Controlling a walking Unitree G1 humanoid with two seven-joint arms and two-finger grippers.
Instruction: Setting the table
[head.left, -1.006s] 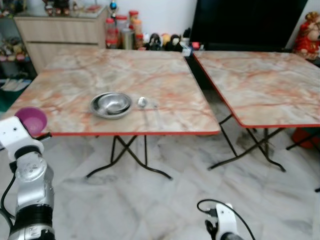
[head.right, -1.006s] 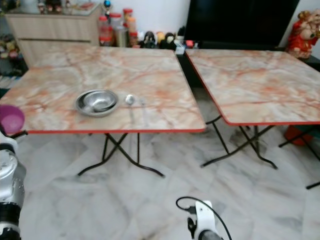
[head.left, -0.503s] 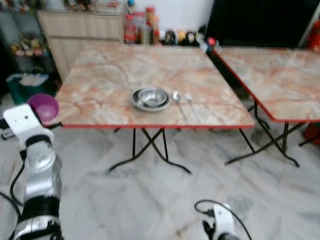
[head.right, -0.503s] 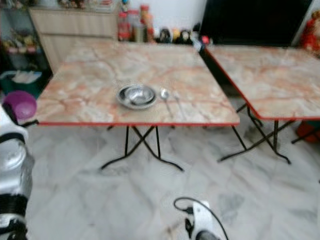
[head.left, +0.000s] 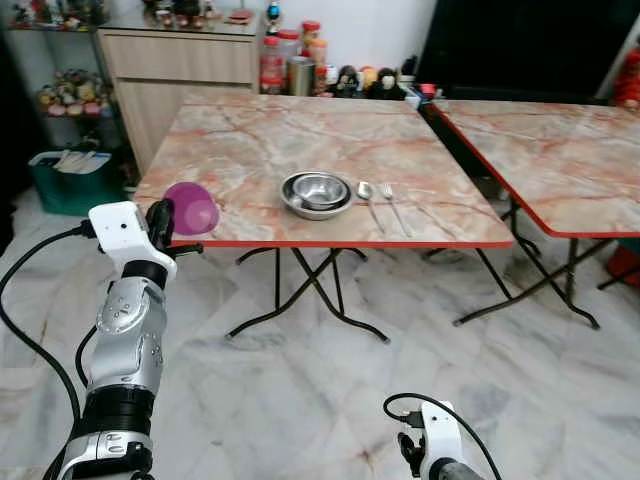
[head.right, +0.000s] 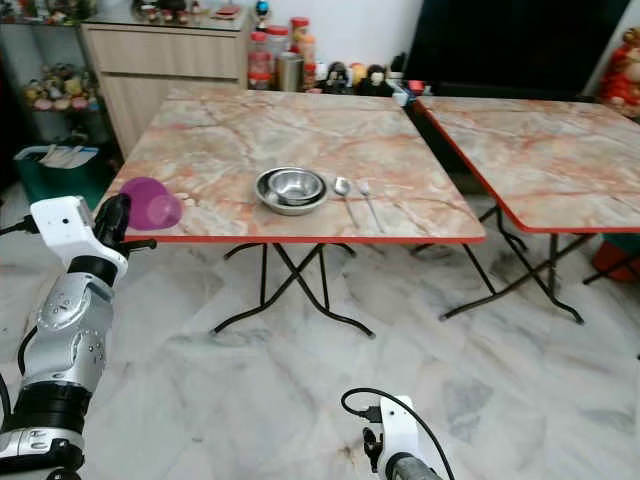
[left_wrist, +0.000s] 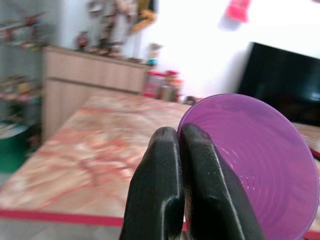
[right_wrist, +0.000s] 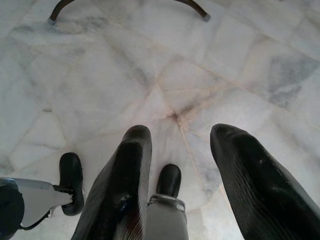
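My left gripper (head.left: 163, 222) is raised at the near left corner of the marble folding table (head.left: 250, 150), shut on the rim of a purple plastic bowl (head.left: 191, 207). In the left wrist view the purple bowl (left_wrist: 260, 165) sits tilted beside the pinched black fingers (left_wrist: 167, 185). Stacked steel bowls (head.left: 317, 192) rest near the table's front edge, with a spoon (head.left: 367, 195) and a fork (head.left: 393, 203) just to their right. My right gripper (right_wrist: 182, 185) hangs low over the floor, open and holding nothing.
A second marble table (head.left: 560, 150) stands to the right, across a narrow gap. A wooden cabinet (head.left: 180, 75), jars (head.left: 290, 65) and figurines line the back wall beside a dark television (head.left: 520, 45). A green bin (head.left: 70, 180) sits at left. Marble floor (head.left: 320, 400) lies before the tables.
The view has swung so both tables sit further right and sharper. My left arm with the purple bowl has come closer to the table's corner.
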